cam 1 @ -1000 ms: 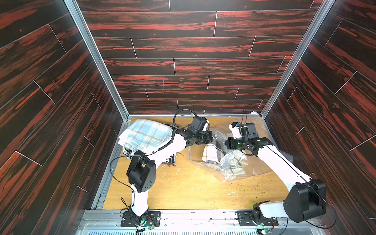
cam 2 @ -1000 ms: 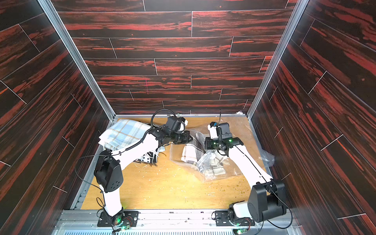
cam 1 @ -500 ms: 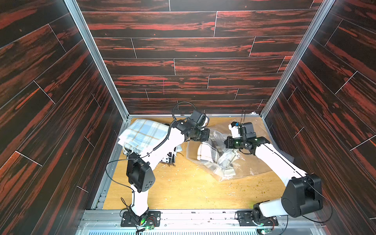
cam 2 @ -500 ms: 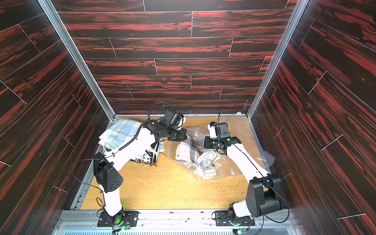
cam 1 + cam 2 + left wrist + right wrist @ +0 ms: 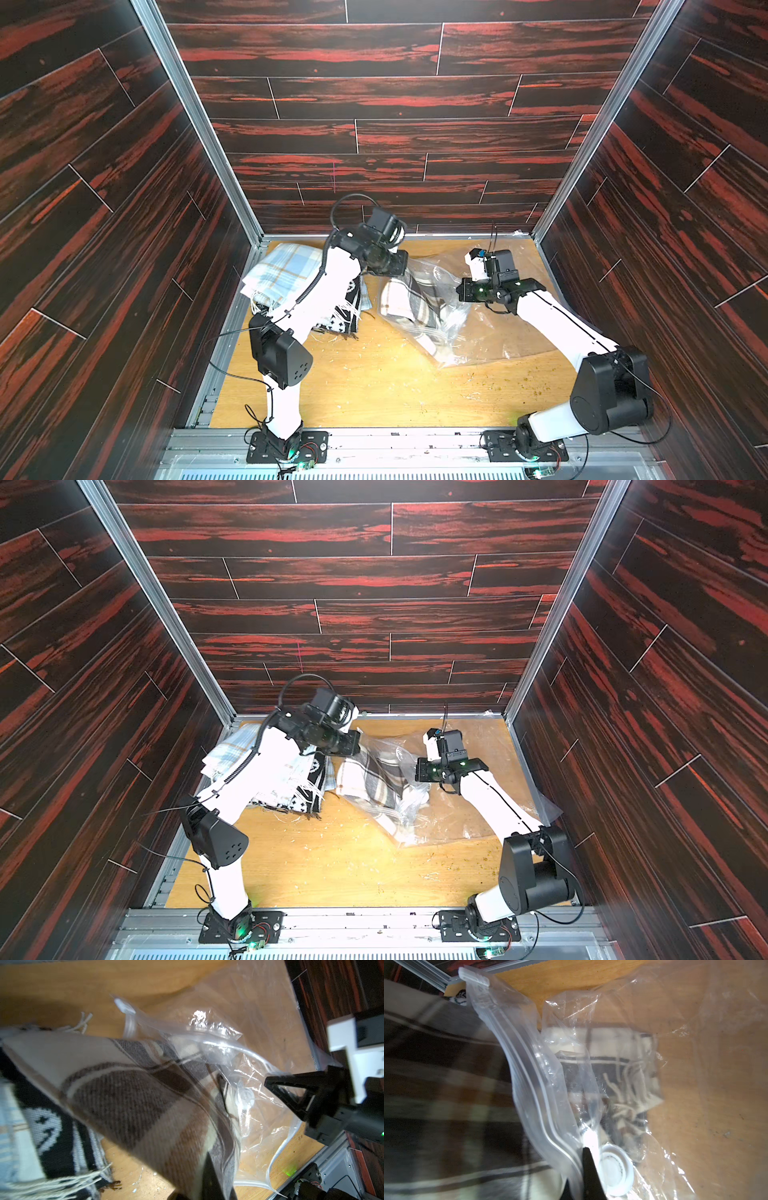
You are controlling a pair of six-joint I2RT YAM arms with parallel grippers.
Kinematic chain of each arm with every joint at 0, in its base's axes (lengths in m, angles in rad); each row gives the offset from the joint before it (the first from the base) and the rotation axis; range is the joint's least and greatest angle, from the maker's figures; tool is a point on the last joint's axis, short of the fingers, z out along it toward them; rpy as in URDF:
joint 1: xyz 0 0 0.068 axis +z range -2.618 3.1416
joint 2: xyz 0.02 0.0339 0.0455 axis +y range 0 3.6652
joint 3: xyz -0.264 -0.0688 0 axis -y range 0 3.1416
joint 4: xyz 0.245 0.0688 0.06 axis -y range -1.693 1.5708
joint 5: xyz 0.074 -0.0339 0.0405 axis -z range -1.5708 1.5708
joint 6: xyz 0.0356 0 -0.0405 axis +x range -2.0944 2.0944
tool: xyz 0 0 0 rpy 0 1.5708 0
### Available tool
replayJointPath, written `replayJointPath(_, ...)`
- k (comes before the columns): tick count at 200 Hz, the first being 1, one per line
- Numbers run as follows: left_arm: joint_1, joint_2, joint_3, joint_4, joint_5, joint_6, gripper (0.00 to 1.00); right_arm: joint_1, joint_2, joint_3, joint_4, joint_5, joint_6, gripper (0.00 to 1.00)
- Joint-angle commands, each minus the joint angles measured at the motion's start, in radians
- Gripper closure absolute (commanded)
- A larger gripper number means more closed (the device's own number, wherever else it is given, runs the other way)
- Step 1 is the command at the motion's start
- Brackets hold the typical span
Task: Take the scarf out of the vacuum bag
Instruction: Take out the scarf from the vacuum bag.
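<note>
The left gripper (image 5: 398, 267), pinching the brown plaid scarf (image 5: 405, 300), had lifted it farther leftward, roughly half clear of the vacuum bag (image 5: 478, 336), whose zip edge the right gripper (image 5: 462, 291) held clamped

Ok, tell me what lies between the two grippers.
The brown plaid scarf, partly out of the vacuum bag, fills the stretch between the left gripper and the right gripper. Both top views show it.

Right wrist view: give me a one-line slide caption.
Right gripper pinches the zip edge of the vacuum bag beside its white valve; the brown plaid scarf lies partly outside the mouth.
</note>
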Motion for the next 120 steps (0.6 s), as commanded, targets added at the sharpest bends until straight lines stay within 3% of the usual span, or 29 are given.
replayJointPath(1, 0.021, -0.058, 0.083, -0.074, -0.013, 0.04, 1.0, -0.004, 0.018, 0.007, -0.006, 0.015, 0.002, 1.0)
replayJointPath(57, 0.039, -0.023, 0.205, -0.117, 0.005, 0.045, 1.0, 0.006, 0.043, 0.023, -0.013, 0.057, -0.009, 1.0)
replayJointPath(120, 0.041, 0.086, 0.473, -0.236, 0.02, 0.051, 1.0, 0.026, 0.085, 0.05, -0.046, 0.166, -0.032, 1.0)
